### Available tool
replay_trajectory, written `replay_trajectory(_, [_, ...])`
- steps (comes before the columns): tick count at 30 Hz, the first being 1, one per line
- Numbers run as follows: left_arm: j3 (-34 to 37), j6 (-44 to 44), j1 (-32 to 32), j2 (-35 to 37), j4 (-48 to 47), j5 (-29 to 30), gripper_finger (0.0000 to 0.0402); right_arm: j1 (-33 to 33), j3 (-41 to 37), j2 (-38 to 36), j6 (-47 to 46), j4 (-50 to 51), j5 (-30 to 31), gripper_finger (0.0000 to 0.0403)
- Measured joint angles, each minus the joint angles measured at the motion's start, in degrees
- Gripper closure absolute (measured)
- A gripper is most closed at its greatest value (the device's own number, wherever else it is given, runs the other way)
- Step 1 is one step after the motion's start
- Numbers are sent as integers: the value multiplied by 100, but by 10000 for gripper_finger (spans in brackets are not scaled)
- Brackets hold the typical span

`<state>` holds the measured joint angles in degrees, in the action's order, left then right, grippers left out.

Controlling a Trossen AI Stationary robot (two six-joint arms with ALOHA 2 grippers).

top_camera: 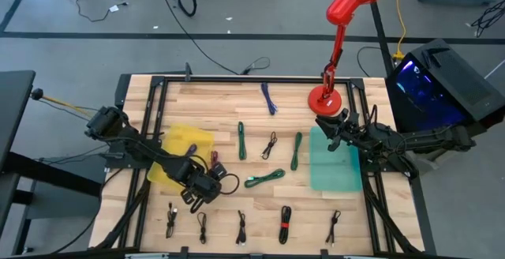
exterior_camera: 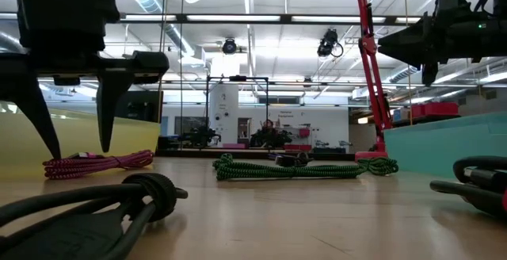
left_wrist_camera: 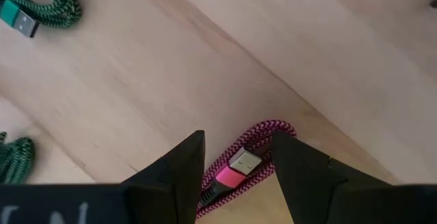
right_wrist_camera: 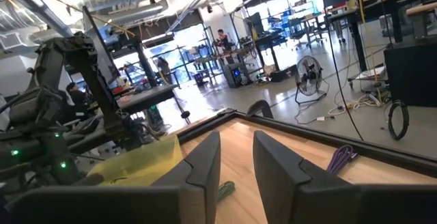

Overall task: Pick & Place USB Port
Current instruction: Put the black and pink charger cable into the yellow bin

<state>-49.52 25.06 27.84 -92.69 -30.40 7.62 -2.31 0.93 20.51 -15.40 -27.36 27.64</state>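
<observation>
A pink braided USB cable (left_wrist_camera: pixel 263 134) lies coiled on the wooden table, its metal plug (left_wrist_camera: pixel 244 161) on a pink housing. In the low view the cable (exterior_camera: pixel 99 163) rests next to the yellow tray (exterior_camera: pixel 24 133). My left gripper (left_wrist_camera: pixel 237 142) points down over it, open. Its two dark fingers (exterior_camera: pixel 107 109) stand on either side of the plug and touch nothing. In the high view this gripper (top_camera: pixel 197 189) is just in front of the yellow tray (top_camera: pixel 177 144). My right gripper (right_wrist_camera: pixel 235 157) waits open and empty, held level above the teal tray (top_camera: pixel 335 172).
Green cables (top_camera: pixel 264 178) lie mid-table, two of them visible in the left wrist view (left_wrist_camera: pixel 41 2). A purple cable (top_camera: pixel 269 99) lies at the far side. Several black cables (top_camera: pixel 241 227) sit in a row near the front edge. A red lamp (top_camera: pixel 325 97) stands at the far right.
</observation>
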Motion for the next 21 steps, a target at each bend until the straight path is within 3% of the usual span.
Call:
replay_trajectory(6, [4,-47,-11,-5,46,-98,238,0,0,0,0,-1,0,312])
replay_trajectory(16, [51,-136,-7,-8,240,-241,327,0,0,0,-11,-3,0,312])
replay_trajectory(21, [42,-173,-47,-85,302,-187,333,0,0,0,-15,-4,-2,312])
